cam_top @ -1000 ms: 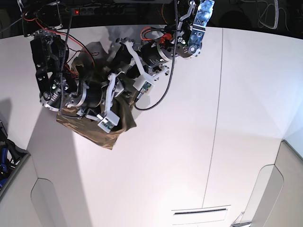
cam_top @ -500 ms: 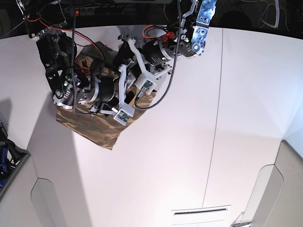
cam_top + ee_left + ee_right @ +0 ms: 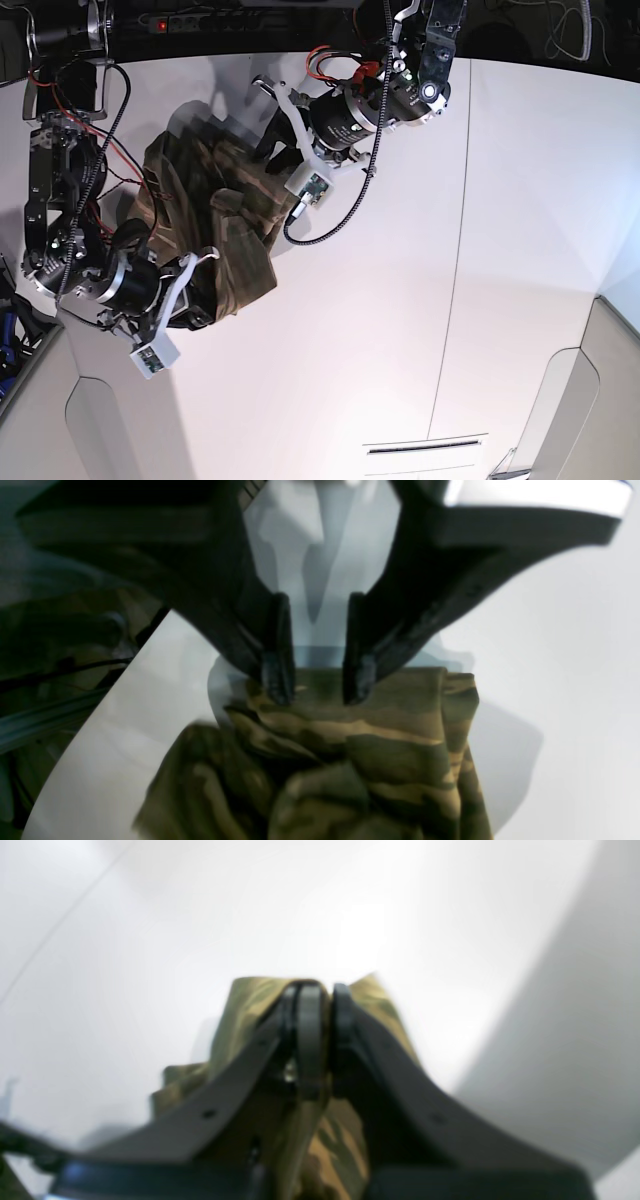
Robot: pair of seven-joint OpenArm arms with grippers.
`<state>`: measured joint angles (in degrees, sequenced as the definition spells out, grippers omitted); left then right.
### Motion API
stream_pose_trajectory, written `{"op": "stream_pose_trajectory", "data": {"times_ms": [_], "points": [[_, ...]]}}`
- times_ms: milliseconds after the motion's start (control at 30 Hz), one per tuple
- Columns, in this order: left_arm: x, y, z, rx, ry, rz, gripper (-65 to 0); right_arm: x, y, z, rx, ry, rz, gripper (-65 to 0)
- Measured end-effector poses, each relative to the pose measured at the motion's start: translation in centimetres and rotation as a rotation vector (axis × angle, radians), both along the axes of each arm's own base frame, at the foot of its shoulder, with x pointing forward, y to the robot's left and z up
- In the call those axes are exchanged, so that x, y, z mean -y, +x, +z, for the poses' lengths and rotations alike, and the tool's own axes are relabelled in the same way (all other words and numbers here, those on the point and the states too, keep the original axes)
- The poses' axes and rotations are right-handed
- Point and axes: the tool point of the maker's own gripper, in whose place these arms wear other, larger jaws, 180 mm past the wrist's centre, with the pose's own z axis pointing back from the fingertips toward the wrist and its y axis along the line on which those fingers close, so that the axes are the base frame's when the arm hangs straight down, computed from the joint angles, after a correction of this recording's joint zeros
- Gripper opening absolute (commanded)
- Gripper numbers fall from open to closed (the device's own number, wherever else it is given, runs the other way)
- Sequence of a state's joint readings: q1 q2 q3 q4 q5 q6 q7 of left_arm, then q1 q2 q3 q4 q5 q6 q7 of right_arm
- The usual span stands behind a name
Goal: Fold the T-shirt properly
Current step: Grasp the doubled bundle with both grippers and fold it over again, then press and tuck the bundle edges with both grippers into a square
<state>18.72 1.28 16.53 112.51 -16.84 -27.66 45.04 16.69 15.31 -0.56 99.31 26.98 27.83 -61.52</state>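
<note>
The camouflage T-shirt [image 3: 225, 215] lies bunched at the table's back left, stretched between my two arms. In the right wrist view my right gripper [image 3: 317, 1040] is shut on a fold of the T-shirt [image 3: 345, 1140], which hangs around and below the fingers. In the base view the right arm [image 3: 125, 285] sits at the shirt's front-left end. In the left wrist view my left gripper [image 3: 317, 685] has its jaws apart, tips resting on the upper edge of the T-shirt [image 3: 360, 760], with bare table showing between them. The left arm [image 3: 345, 115] is at the shirt's back-right side.
The white table [image 3: 420, 300] stretches to the right and front, with a thin seam [image 3: 455, 260] running front to back. A slot [image 3: 425, 447] is at the front edge. Cables and dark gear [image 3: 170, 20] line the back.
My right arm has swung forward and left, pulling the gripped shirt with it and stretching it out. My left arm has shifted slightly back and right, staying at the shirt's far edge.
</note>
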Motion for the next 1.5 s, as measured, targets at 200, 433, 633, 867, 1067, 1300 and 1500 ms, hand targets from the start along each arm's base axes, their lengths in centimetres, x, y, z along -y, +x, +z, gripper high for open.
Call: {"op": "stream_pose_trajectory", "data": {"times_ms": [200, 433, 633, 867, 1067, 1300, 1500], "points": [[-2.2, 1.3, 1.9, 0.075, 0.027, 0.046, -52.2, 4.0, 1.1, -0.7, 0.007, -0.041, -0.104, -65.0], [-4.9, 1.7, 0.9, 0.071, 0.098, 0.081, -52.1, 1.6, 0.1, -0.7, -0.05, 0.108, -0.015, -65.0], [-5.5, 1.9, 0.8, 0.073, 0.116, 0.094, -52.1, -2.4, -1.5, -0.7, -0.104, 0.227, 0.084, -65.0], [-9.9, 3.5, 0.7, 0.071, 0.131, 0.224, -52.1, -8.1, -5.6, -3.5, -0.218, 0.303, 0.192, -65.0], [-13.1, 4.3, 1.0, 0.066, 0.114, 0.324, -51.2, -11.1, -8.5, -5.1, -0.288, 0.271, 0.297, -63.1], [-15.0, 4.4, 1.1, 0.071, 0.13, 0.333, -51.2, -14.1, -10.7, -5.6, -0.315, 0.249, 0.413, -29.2], [-14.2, 4.2, 1.5, 0.074, 0.094, 0.309, -51.2, -14.5, -10.3, -5.0, -0.29, 0.253, 0.427, -29.3]]}}
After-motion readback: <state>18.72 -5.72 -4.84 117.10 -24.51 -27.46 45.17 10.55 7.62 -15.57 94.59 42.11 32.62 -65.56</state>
